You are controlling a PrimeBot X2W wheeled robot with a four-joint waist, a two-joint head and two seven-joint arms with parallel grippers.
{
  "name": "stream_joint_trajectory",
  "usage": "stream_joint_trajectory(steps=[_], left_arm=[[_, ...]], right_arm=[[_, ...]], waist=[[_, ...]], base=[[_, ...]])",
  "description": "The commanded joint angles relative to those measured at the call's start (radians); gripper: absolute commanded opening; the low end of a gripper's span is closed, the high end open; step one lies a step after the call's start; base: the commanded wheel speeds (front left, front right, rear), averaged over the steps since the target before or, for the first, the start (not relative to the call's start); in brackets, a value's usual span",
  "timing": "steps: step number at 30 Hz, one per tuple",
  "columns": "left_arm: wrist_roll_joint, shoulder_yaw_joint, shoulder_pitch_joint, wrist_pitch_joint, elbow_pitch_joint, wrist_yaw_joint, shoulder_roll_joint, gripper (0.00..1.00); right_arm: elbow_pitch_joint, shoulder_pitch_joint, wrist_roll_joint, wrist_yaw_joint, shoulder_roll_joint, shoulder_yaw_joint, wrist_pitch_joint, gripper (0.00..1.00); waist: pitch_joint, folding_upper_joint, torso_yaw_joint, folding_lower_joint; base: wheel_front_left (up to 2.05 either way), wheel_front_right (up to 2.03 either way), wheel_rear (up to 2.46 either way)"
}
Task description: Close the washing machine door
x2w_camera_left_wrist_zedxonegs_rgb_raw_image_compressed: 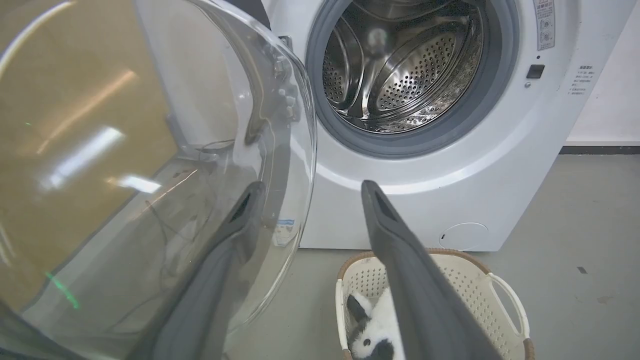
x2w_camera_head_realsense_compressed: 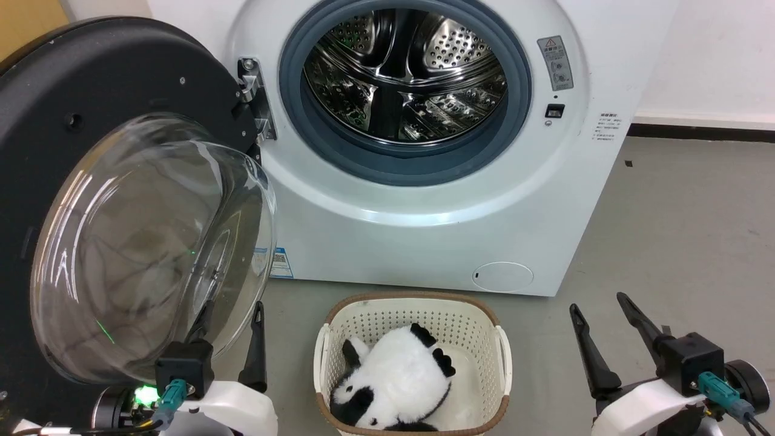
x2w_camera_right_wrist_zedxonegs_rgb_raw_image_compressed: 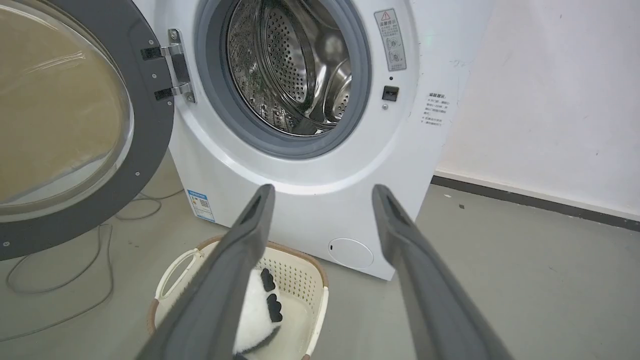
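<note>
Washing machine door (x2w_camera_head_realsense_compressed: 139, 230) stands open — left fingers (x2w_camera_head_realsense_compressed: 257, 351) and right fingers (x2w_camera_head_realsense_compressed: 590, 351) spread wide, gripping nothing.

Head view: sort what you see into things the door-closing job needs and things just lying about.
For the job:
- door, swung wide open
- washing machine

Lying about:
- basket, on the floor in front of the machine
- panda, in the basket

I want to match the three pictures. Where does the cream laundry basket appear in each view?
Head view: laundry basket at bottom centre.
Left wrist view: bottom, right of centre.
Right wrist view: bottom, left of centre.
Shared landmark: the round flap low on the washing machine.
</note>
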Motion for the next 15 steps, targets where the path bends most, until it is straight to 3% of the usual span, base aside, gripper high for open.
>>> stream_joint_trajectory(steps=[1, 15], left_arm=[[-0.01, 0.001, 0.007, -0.009, -0.005, -0.001, 0.0, 1.0], [-0.017, 0.0, 0.017, -0.038, -0.016, -0.003, 0.0, 1.0]], right_arm=[[-0.005, 0.006, 0.009, 0.0, 0.001, 0.002, -0.01, 1.0], [-0.013, 0.017, 0.023, 0.0, 0.001, 0.023, -0.039, 1.0]], waist=[[0.0, 0.0, 0.001, 0.0], [-0.01, 0.0, 0.051, 0.0]], base=[[0.0, 0.0, 0.0], [0.0, 0.0, 0.0]])
